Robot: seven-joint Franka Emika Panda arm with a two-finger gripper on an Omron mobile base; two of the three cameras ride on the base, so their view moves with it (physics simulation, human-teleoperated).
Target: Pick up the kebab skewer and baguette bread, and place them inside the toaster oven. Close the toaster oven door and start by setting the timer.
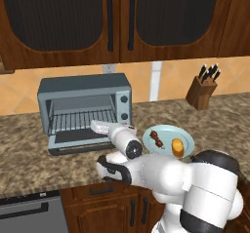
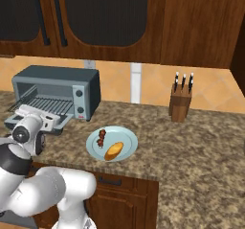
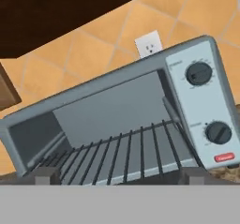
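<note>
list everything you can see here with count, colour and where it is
toaster oven: 1, grey-blue, on the counter by the wall, rack bare
toaster oven door: 1, grey-blue, dropped open toward the front
knobs: 2, dark, on the oven's right panel
plate: 1, pale blue, on the counter right of the oven
kebab skewer: 1, dark red and brown, on the plate
baguette bread: 1, golden-orange, on the plate beside the skewer
knife block: 1, brown with dark handles, far right by the wall
wall outlet: 1, white, behind the oven
cabinets: dark wood, above the counter
counter: 1, brown speckled stone
gripper: 1, white, over the open door, jaws apart
</note>
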